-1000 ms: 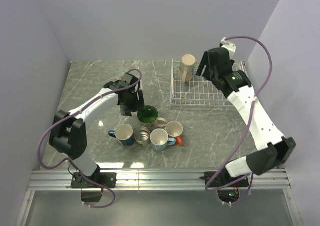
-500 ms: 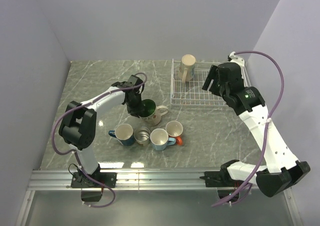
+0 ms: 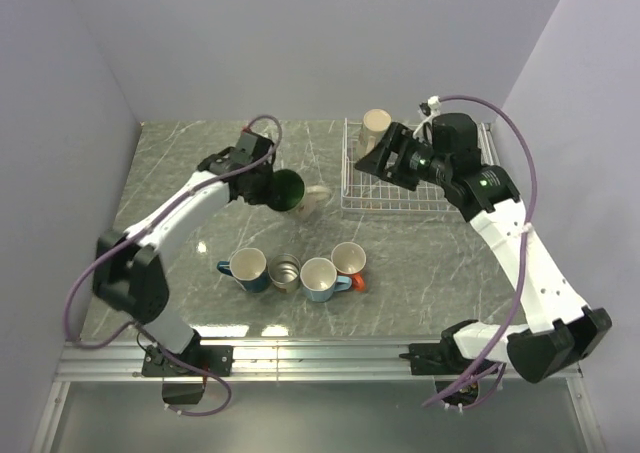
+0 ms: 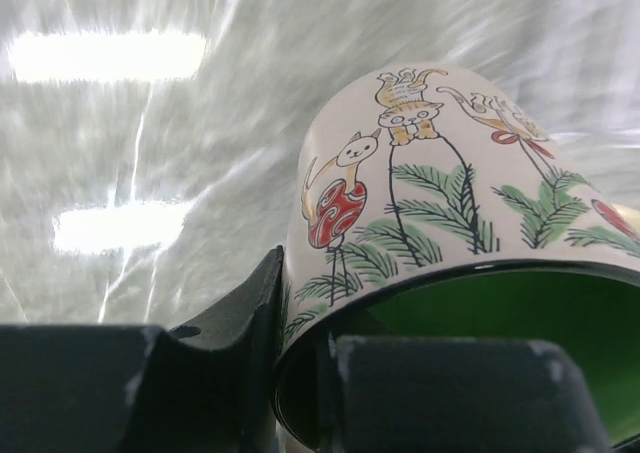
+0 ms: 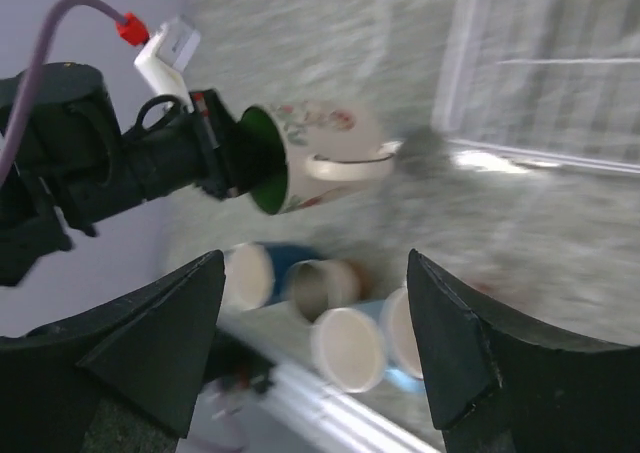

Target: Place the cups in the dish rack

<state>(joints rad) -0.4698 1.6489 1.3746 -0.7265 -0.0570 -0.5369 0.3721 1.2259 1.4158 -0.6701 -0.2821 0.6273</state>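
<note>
Since half a second ago: white mug with green inside [image 3: 288,189] is off bench, tipped on side, handle toward right edge, now nearer far edge. Left gripper [image 3: 268,185] clamps its rim, one finger inside, one outside. Right gripper [image 3: 372,160] has swung left over dish rack [image 3: 420,195], fingers spread, holding nothing.

Mug print: cats, red baubles, green fronds.

Rack, near far right corner, holds cream mug [image 3: 375,124] upside down at its far left corner. Dark blue mug [image 3: 246,269], grey metallic mug [image 3: 286,271], light blue mug [image 3: 320,277] and orange mug [image 3: 350,261] cluster mid-bench toward near edge.
</note>
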